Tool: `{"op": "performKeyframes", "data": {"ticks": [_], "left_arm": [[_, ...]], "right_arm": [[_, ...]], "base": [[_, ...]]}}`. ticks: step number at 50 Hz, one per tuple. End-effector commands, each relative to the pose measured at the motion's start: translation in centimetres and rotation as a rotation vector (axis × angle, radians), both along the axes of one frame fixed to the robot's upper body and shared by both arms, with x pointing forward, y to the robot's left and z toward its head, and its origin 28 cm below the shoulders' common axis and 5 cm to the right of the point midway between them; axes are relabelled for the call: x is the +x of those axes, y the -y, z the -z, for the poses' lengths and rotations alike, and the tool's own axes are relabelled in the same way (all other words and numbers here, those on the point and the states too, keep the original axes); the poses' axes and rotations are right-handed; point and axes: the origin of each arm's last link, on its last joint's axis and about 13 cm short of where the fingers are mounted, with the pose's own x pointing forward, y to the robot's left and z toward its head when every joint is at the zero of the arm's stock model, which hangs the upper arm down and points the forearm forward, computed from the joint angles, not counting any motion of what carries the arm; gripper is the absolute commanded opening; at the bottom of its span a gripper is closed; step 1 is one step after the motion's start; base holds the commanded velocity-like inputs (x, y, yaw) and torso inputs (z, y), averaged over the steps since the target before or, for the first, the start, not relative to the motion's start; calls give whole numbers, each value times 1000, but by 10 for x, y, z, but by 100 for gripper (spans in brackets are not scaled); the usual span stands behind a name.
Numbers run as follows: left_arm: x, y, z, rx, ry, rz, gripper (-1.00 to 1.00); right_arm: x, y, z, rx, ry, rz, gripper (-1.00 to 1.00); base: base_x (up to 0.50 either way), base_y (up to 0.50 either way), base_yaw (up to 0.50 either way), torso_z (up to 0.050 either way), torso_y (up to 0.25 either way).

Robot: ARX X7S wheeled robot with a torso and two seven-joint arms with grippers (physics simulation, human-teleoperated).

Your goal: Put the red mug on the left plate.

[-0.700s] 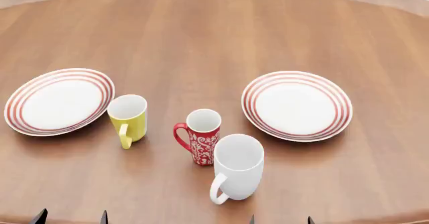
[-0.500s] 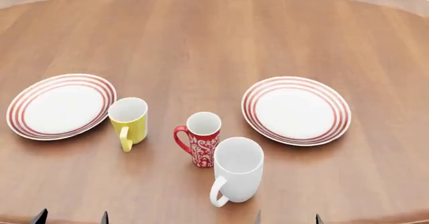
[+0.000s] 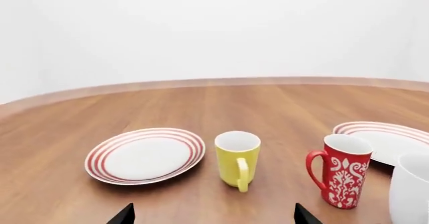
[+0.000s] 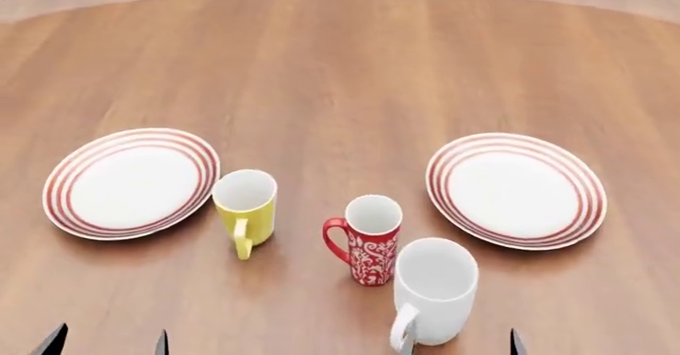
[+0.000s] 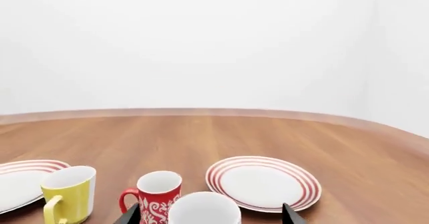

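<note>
Your red mug (image 4: 368, 240) stands upright on the table (image 4: 340, 76), between the yellow mug (image 4: 245, 204) and white mug (image 4: 432, 292), well apart from the left plate (image 4: 130, 182). Both grippers show only fingertips (image 4: 51, 341), set wide apart, holding nothing.

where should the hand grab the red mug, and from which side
Grip the red mug across its upper body just below the open rim, coming in with the right hand from the robot's near left. It stands upright, its handle points left, and the white mug crowds its near right side, so that side looks too tight.
</note>
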Motion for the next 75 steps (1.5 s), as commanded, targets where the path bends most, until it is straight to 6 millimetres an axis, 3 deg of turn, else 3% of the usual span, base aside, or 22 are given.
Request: {"op": "performKeyframes", "data": {"ticks": [1,54,58,63,66,75], "left_arm": [[-2,0,-4,0,10,4,100],[-3,1,-4,-6,17,8,100],[-3,1,-4,-7,19,9,100],[-4,2,-4,-7,19,10,100],[-3,2,-4,-8,17,11,100],[-5,2,-7,-24,23,19,100]], "right_arm": [[-2,-1,-2,3,9,-4,100],[-3,-3,-5,18,-11,-14,100],[0,-4,-7,23,-70,55,100],[2,-6,-25,118,-168,253,100],[2,-7,-35,146,-137,328,100],[2,-3,-43,271,-219,407,100]], "base": [[184,344,0,0,0],[317,381,0,0,0],[0,0,0,0,0],[0,0,0,0,0],[0,0,0,0,0],[0,0,0,0,0]]}}
